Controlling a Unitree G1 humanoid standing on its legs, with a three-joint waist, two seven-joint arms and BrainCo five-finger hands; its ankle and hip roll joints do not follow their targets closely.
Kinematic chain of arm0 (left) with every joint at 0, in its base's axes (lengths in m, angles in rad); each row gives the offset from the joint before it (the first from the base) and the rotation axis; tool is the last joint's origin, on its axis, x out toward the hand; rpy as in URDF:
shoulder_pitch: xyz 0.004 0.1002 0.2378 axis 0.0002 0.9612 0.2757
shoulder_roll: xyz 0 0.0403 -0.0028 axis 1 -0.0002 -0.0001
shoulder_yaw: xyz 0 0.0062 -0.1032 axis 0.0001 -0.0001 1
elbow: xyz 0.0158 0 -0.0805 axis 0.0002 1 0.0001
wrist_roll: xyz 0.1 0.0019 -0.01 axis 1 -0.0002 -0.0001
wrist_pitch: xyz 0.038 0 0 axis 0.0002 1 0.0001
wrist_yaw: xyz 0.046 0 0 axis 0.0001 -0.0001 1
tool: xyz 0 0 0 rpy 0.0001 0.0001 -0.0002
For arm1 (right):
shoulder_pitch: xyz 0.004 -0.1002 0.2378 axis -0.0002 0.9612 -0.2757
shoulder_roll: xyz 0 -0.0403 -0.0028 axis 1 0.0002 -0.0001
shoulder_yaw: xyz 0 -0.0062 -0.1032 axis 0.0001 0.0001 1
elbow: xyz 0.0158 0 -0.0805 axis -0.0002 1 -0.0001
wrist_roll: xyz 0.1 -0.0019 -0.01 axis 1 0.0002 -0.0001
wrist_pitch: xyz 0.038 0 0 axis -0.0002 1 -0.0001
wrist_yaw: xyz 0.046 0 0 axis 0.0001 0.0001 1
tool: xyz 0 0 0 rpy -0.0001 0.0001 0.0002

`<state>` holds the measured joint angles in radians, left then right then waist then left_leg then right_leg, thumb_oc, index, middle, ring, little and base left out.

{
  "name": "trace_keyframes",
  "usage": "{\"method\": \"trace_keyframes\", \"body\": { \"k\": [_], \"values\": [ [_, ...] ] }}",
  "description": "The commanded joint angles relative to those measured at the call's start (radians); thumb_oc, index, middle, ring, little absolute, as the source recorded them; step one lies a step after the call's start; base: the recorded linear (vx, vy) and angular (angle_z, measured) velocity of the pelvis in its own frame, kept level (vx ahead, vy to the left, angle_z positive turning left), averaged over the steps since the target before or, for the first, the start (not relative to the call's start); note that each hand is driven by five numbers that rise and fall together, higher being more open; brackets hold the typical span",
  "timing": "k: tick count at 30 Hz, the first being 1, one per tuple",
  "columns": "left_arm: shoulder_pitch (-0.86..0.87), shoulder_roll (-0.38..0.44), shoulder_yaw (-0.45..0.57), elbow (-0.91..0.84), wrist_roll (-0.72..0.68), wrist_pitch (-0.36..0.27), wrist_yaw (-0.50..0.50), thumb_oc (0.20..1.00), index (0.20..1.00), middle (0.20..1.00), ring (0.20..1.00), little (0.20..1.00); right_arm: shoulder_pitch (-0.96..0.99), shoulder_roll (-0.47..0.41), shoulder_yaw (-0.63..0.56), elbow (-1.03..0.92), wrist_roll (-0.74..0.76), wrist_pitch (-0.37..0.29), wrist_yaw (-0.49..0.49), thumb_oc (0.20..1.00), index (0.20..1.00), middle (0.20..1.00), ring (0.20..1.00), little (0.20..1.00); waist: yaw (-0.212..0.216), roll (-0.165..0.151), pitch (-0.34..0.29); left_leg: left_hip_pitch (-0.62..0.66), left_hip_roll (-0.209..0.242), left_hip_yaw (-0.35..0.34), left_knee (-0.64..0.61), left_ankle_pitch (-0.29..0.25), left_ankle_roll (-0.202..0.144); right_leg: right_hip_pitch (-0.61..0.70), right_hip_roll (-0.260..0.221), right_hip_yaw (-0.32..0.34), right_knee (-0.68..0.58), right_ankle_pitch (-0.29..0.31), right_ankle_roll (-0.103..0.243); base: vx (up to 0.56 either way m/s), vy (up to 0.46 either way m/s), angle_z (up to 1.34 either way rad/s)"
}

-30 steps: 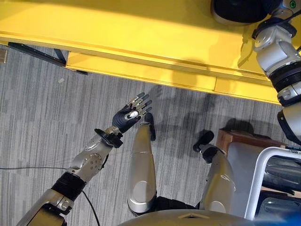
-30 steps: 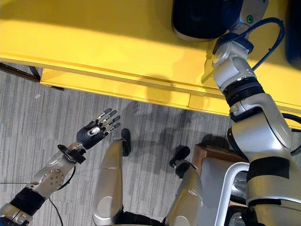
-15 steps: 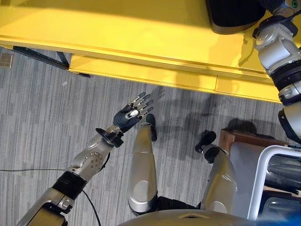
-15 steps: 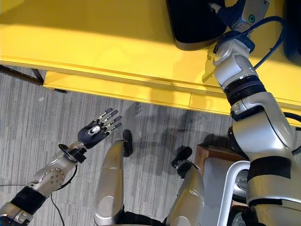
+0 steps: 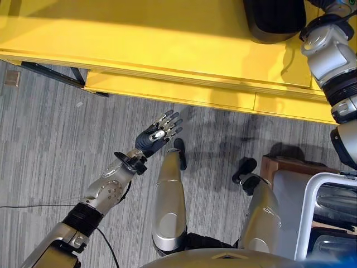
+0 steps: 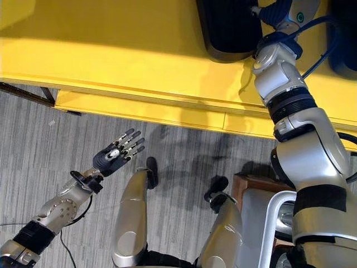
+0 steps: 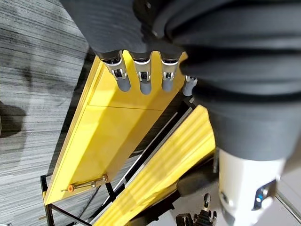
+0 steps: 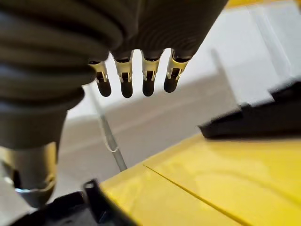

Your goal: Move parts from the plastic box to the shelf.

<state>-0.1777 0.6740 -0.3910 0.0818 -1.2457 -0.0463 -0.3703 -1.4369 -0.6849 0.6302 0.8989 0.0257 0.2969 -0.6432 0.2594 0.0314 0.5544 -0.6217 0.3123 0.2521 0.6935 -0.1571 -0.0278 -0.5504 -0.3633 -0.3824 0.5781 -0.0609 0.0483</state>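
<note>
The left hand (image 5: 158,134) is hovering spread and empty below the long yellow shelf (image 5: 145,50), while the right hand (image 8: 136,70), fingers straight and empty, is reaching over it beside the dark rounded part (image 6: 228,28); a careless sweep risks knocking that part off.

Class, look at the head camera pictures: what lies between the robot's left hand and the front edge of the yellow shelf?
Bare grey carpet. In the left eye view, nothing sits between the left hand and the yellow shelf edge.
</note>
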Motion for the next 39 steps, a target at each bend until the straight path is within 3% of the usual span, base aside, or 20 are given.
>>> {"method": "trace_keyframes", "body": {
  "k": [1,4,8,19,33,39],
  "values": [
    [-0.011,-0.047,-0.015,-0.064,0.005,-0.011,-0.007,1.000,1.000,1.000,1.000,1.000,0.031,-0.017,-0.081,-0.038,0.243,-0.052,0.073,1.000,1.000,1.000,1.000,1.000,0.014,0.025,-0.034,0.064,-0.049,0.000,-0.153,0.022,-0.002,0.017,-0.001,-0.031,0.205,-0.173,0.055,0.02,-0.020,-0.04],
    [-0.012,-0.062,-0.006,-0.056,0.018,-0.001,-0.005,1.000,1.000,1.000,1.000,1.000,0.104,0.015,-0.142,-0.024,0.378,-0.070,0.124,1.000,1.000,1.000,1.000,1.000,0.005,0.022,-0.034,0.094,-0.047,0.011,-0.168,0.026,-0.005,0.040,0.000,-0.029,0.187,-0.170,0.056,0.02,-0.016,-0.03],
    [-0.026,-0.090,-0.004,-0.025,0.031,-0.004,-0.005,1.000,1.000,1.000,1.000,1.000,0.174,0.057,-0.196,0.002,0.445,-0.095,0.204,1.000,1.000,1.000,1.000,1.000,-0.007,0.021,-0.034,0.116,-0.043,0.021,-0.181,0.034,-0.008,0.053,0.000,-0.024,0.177,-0.169,0.057,0.00,0.000,0.00],
    [-0.042,-0.142,0.002,0.015,0.057,-0.003,0.002,1.000,1.000,1.000,1.000,1.000,0.262,0.109,-0.235,0.020,0.414,-0.106,0.274,1.000,1.000,1.000,1.000,1.000,-0.023,0.024,-0.034,0.142,-0.039,0.035,-0.193,0.049,-0.014,0.069,0.000,-0.018,0.171,-0.172,0.055,0.00,0.003,-0.03],
    [-0.017,-0.163,0.017,0.012,0.064,0.013,0.000,1.000,1.000,1.000,1.000,1.000,0.313,0.146,-0.275,-0.024,0.549,-0.130,0.422,1.000,1.000,1.000,1.000,1.000,-0.024,0.027,-0.034,0.146,-0.038,0.034,-0.187,0.053,-0.017,0.072,-0.005,-0.012,0.187,-0.183,0.052,0.00,0.000,0.00],
    [-0.001,-0.176,0.012,0.001,0.079,0.006,0.009,1.000,1.000,1.000,1.000,1.000,0.338,0.175,-0.284,-0.091,0.519,-0.121,0.461,1.000,1.000,1.000,1.000,1.000,-0.030,0.027,-0.034,0.154,-0.035,0.039,-0.180,0.050,-0.015,0.075,-0.006,-0.005,0.192,-0.184,0.051,0.00,0.000,0.00]
  ]
}}
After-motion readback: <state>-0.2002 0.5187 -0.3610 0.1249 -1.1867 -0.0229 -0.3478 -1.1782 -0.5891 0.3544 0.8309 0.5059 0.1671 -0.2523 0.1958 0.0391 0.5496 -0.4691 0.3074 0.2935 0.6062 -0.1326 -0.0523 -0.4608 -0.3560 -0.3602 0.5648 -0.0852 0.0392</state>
